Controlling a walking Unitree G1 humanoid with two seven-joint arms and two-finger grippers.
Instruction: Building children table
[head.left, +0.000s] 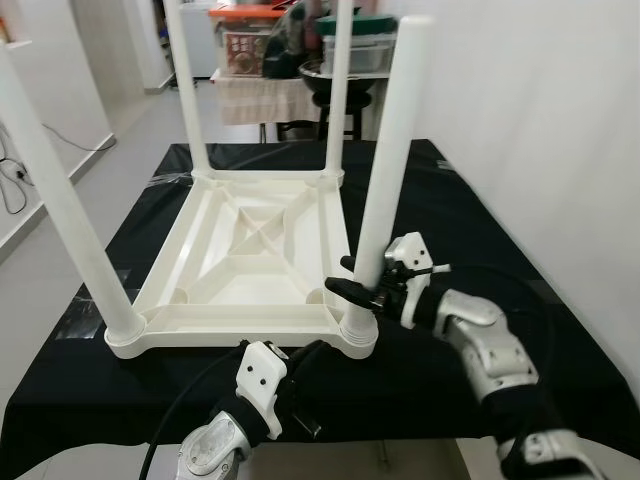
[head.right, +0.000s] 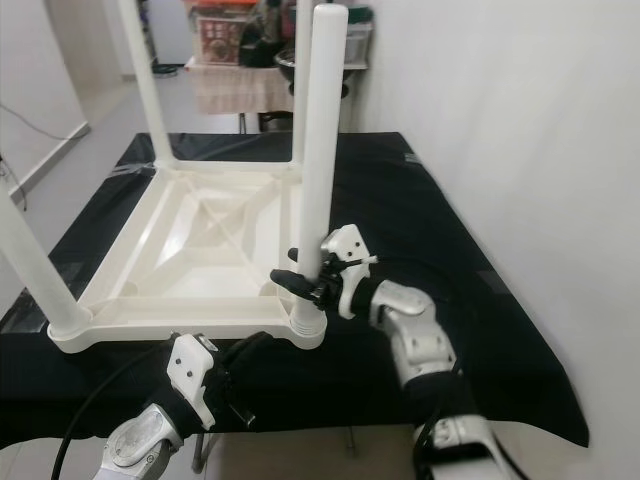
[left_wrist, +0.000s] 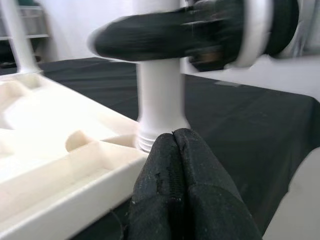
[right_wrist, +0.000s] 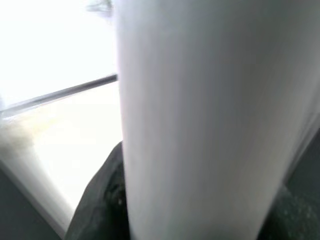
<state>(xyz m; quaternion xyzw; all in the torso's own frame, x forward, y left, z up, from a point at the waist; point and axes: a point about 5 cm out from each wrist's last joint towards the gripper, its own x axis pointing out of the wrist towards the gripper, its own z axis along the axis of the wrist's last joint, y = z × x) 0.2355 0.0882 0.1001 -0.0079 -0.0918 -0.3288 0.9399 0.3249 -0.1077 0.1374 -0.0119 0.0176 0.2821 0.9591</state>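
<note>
White plastic children's table (head.left: 245, 265) upside down on black cloth (head.left: 470, 215) covering a work surface, underside ribs facing up. 4 white legs standing upright in corner sockets: near-left leg (head.left: 60, 205), far-left leg (head.left: 190, 85), far-right leg (head.left: 340, 85), near-right leg (head.left: 390, 170).

Right gripper (head.left: 368, 290) at near-right leg, low down, just above the socket collar (head.left: 355, 330). Black fingers (head.left: 345, 289) on either side of the leg, clamped on it. Right wrist view: leg (right_wrist: 200, 120) very close, blurred, dark finger (right_wrist: 102, 200) pressed beside it. Silver right arm (head.left: 490, 350) reaching in from near-right edge of cloth.

Left gripper (head.left: 312, 362) low at near edge of table frame, just in front of the near-right corner. Left wrist view: 2 black fingertips (left_wrist: 165, 175) pressed together, nothing between them, tips right by the tabletop rim (left_wrist: 65, 200) and near the base of the near-right leg (left_wrist: 160, 100). Touching rim or not: cannot tell. Right gripper's finger (left_wrist: 165, 35) across the leg above, blurred. White left wrist housing (head.left: 262, 372) and black cable (head.left: 185, 400) trailing toward near edge.

Background: white wall on the right, pale floor on the left, cluttered stand (head.left: 285, 60) with boxes and containers beyond far edge of the cloth.
</note>
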